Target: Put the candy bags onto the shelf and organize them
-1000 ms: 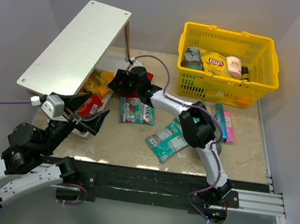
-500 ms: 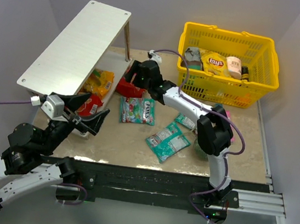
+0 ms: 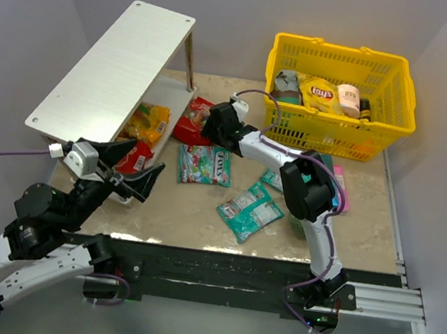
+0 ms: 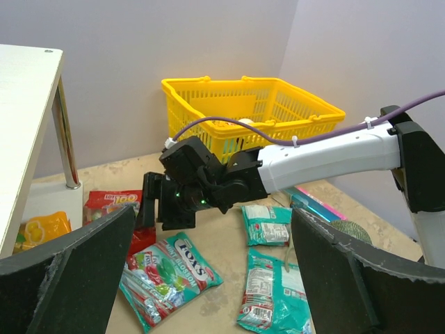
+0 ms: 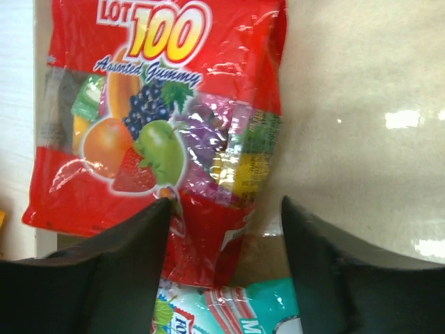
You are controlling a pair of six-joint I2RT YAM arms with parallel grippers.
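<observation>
Up at 11 o'clock of surface (image 3: pixel 364 227), right hand (image 5: pixel 226 209) hovered over red Lot 100 gummy bag (image 5: pixel 153 104), fingers spread, pinching nothing. Bag lay flat, one edge against lower tier of shelf (image 3: pixel 114 62); Fox's bag (image 3: pixel 203 166) at its 6 o'clock. Left hand (image 4: pixel 212 212) at 8 o'clock, spread, empty. Yellow-orange bag (image 3: pixel 149 120) sat on lower tier.

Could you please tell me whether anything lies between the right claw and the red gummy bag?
Nothing visible does: the right claw hangs open directly above the red gummy bag, straddling the bag's lower edge.
</observation>
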